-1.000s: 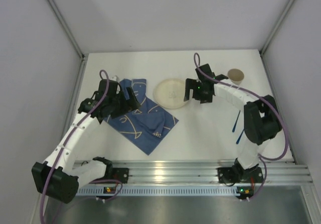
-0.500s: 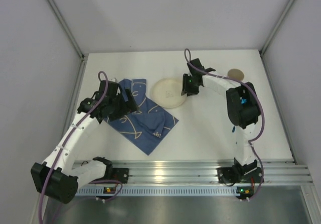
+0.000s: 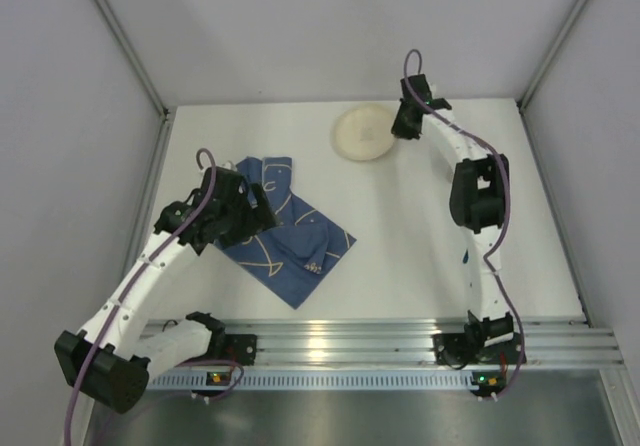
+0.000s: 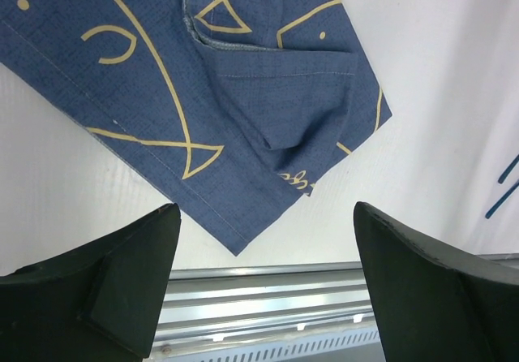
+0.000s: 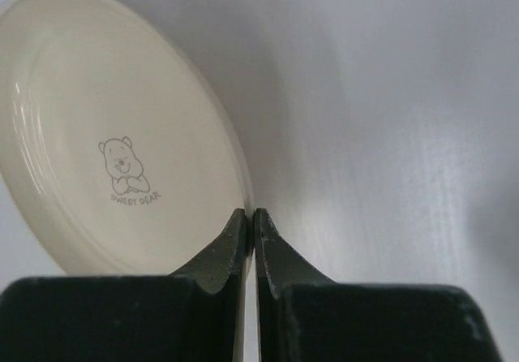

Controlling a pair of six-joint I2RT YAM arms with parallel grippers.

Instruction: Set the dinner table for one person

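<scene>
Moved since half a second ago: plate [image 3: 362,134] and right gripper [image 3: 398,129], from the table's middle beside the cloth to its far edge; left arm shifted only slightly.

Item 1, dinner table [image 3: 400,256]: white rectangular top, spread beneath both arms and closed in by grey walls at the left, the far side and the right. Ribbed aluminium rail [image 3: 350,341] runs along the near edge.

Item 2, plate: cream, round, held close to the back wall and well apart from the cloth [image 3: 290,231]. Right wrist view shows the plate [image 5: 105,118] tilted, its rim pinched between the fingers of the right gripper [image 5: 250,216], jaws pressed together on it. Whether it touches the tabletop cannot be told.

Item 3, left gripper [image 3: 262,198]: above the cloth's far half. Left wrist view shows the gripper [image 4: 266,216] spread wide, holding nothing, with the cloth's near corner and the rail [image 4: 259,305] below.

Item 4, open room: a broad bare stretch of tabletop between cloth and right arm.

Item 5, thin blue sticks [image 4: 504,185]: on the table right of the cloth.

Markings: plate bears a small bear drawing over the words "SWEET DEAR". Cloth [image 4: 203,78] is dark blue with cream fish outlines; small cream stitching near its corner is too small to read.
</scene>
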